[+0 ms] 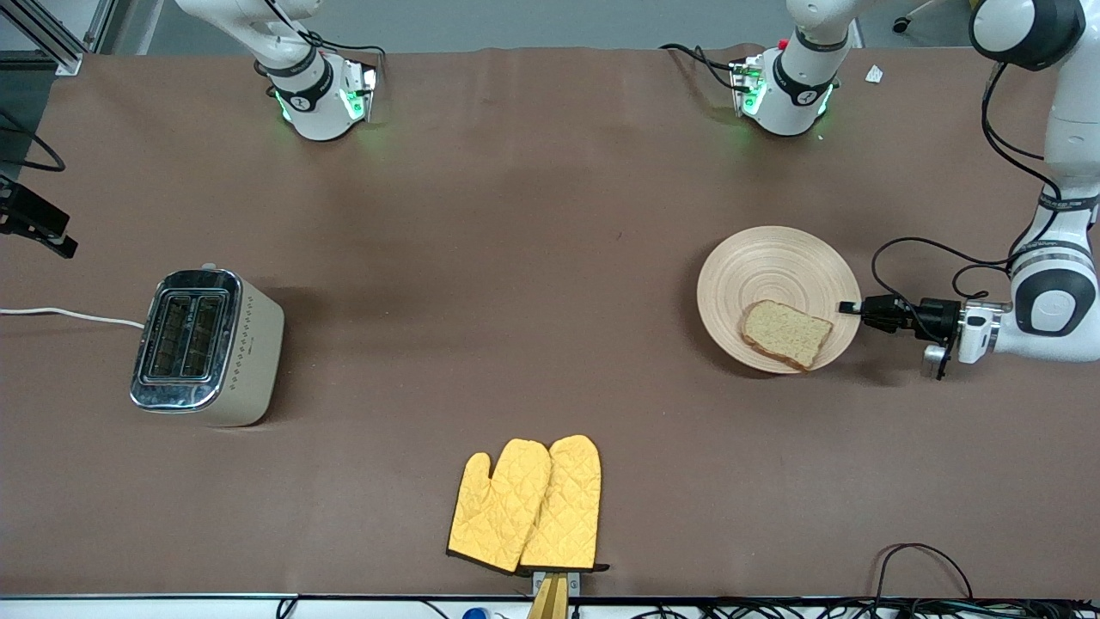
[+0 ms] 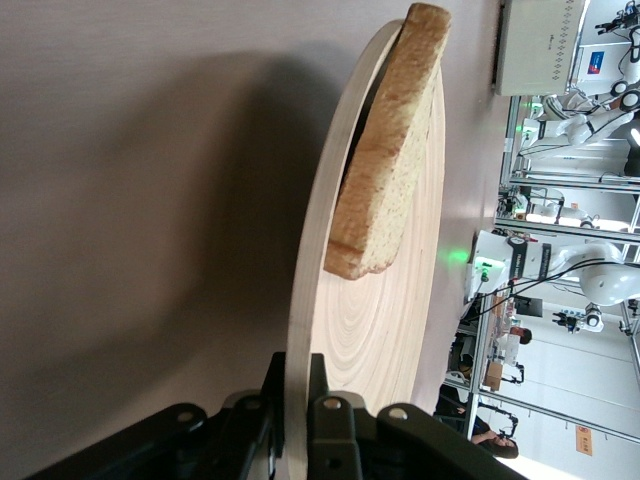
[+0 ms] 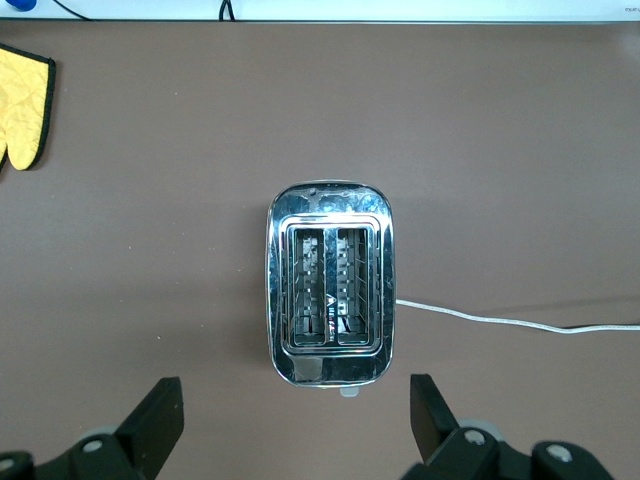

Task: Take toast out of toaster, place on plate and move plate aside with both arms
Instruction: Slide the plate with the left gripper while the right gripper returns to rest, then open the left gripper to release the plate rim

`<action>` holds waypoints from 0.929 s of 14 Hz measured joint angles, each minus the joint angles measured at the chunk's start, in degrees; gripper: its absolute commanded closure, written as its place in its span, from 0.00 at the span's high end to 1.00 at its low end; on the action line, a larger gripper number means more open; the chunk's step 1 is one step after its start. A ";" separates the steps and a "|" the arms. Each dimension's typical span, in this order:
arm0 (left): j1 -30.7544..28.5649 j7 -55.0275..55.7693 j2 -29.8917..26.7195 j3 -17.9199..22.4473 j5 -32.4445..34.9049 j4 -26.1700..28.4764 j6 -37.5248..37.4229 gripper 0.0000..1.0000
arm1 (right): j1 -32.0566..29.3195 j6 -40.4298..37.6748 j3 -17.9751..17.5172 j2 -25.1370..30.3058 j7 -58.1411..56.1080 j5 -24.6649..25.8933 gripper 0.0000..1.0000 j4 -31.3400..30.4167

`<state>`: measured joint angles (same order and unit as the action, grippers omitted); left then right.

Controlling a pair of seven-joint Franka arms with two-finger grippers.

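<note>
The light wooden plate is held up above the table toward the left arm's end. The brown toast lies on it, near the rim that is nearer the front camera. My left gripper is low at the plate's edge and shut on the rim. In the left wrist view the plate's rim runs between the fingers of that gripper, and the toast shows farther along. My right gripper is open and empty, high over the toaster. It is partly out of the front view.
The silver and beige toaster stands toward the right arm's end, both slots empty, its white cord trailing off the table edge. A pair of yellow oven mitts lies near the table's front edge, also seen in the right wrist view.
</note>
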<state>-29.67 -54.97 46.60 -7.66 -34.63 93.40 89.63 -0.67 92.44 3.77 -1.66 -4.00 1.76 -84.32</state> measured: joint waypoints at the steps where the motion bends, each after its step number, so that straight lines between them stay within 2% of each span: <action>1: -0.47 -0.09 1.30 0.01 0.14 -0.99 -0.32 0.00 | 0.05 -0.03 -0.01 0.00 0.00 0.01 1.00 0.00; 2: -0.84 -0.10 2.45 0.01 0.14 -1.77 -0.61 0.00 | 0.05 -0.04 -0.01 0.00 0.00 0.01 1.00 0.00; 4: -1.21 -0.12 3.70 -0.06 0.11 -2.88 -1.49 0.13 | 0.13 -0.12 -0.04 -0.01 0.00 0.01 1.00 0.00; 5: -1.22 0.10 3.80 -0.06 0.12 -3.20 -1.63 0.87 | 0.20 -0.16 -0.05 -0.01 0.00 0.01 1.00 0.00; 6: -1.22 1.29 3.79 -0.07 0.11 -3.47 -1.88 1.00 | 0.21 -0.21 -0.06 -0.01 0.00 0.02 1.00 0.00; 10: -1.22 5.15 3.77 -0.10 0.35 -4.45 -2.16 1.00 | 0.18 -0.24 0.06 -0.18 0.00 0.02 1.00 -0.01; 13: -1.34 8.38 3.49 -0.09 3.61 -7.71 -2.24 1.00 | 0.30 -0.24 -0.06 -0.23 0.00 0.02 1.00 -0.01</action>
<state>-31.01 -46.60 50.09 -7.75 -31.02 85.70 87.39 -0.37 92.21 3.71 -1.89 -4.00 1.77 -84.33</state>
